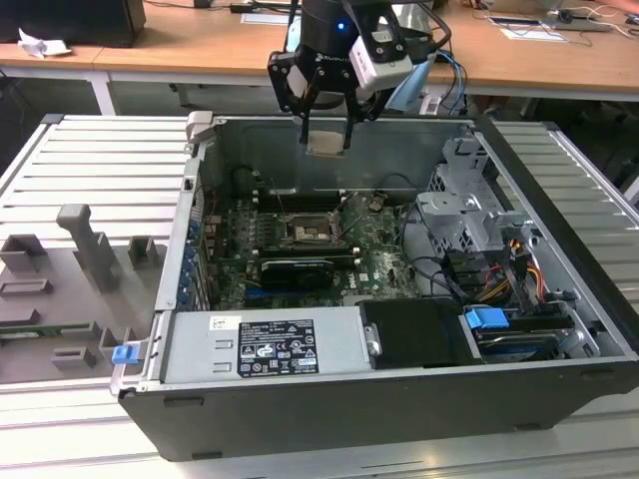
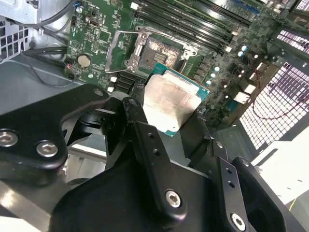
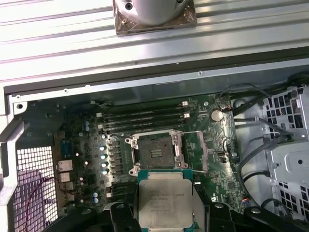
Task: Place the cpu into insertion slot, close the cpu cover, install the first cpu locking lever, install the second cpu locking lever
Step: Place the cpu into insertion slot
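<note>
Gripper [image 1: 327, 136] fingers are clamped on the cpu [image 1: 326, 148], which in the exterior view hangs face out between them, above the open computer case [image 1: 300, 419] and well apart from the insertion slot [image 1: 305, 232] down on the green circuit board [image 1: 387, 264]. By that picture the first step is not yet done: the chip is in the air, near the case's far wall, and the slot below it stands bare. In the second wrist view the black fingers [image 2: 145, 133] hold the cpu [image 2: 171, 104] by two opposite edges, its pale face scuffed and its green border showing; beyond it the insertion slot [image 2: 161, 50] lies open with a dark centre, and the cpu cover [image 2: 123, 48] is swung up and away on the side toward the round coin battery [image 2: 84, 60]. In the first wrist view the cpu [image 3: 164, 200] sits just short of the insertion slot [image 3: 155, 150], not yet over it, with the long memory slots [image 3: 145, 118] on the slot's far side. My judgement is that everything remains to be done: seating the chip, lowering the cover, and both locking levers, whose exact positions I cannot tell.
</note>
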You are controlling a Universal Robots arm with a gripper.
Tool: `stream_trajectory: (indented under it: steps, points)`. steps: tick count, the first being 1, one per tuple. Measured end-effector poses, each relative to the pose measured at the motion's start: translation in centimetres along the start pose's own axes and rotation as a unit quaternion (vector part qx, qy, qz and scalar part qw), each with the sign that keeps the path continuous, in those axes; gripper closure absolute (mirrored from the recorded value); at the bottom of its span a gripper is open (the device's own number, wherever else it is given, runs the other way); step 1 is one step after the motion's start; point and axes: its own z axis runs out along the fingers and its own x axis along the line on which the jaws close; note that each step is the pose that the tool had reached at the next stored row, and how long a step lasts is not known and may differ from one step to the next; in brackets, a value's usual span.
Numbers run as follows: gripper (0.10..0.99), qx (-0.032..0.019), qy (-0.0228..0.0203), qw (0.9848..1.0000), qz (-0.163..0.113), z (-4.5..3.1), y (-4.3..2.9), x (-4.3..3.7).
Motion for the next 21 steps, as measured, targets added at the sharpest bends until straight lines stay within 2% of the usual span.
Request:
stream_trajectory:
  steps: [12,21]
  points:
    - [0.545,-0.0006,-0.0027,0.9995,0.030,0.02,0.00,0.00]
    - [0.545,-0.0011,-0.0050,0.9984,0.056,0.05,-0.01,0.00]
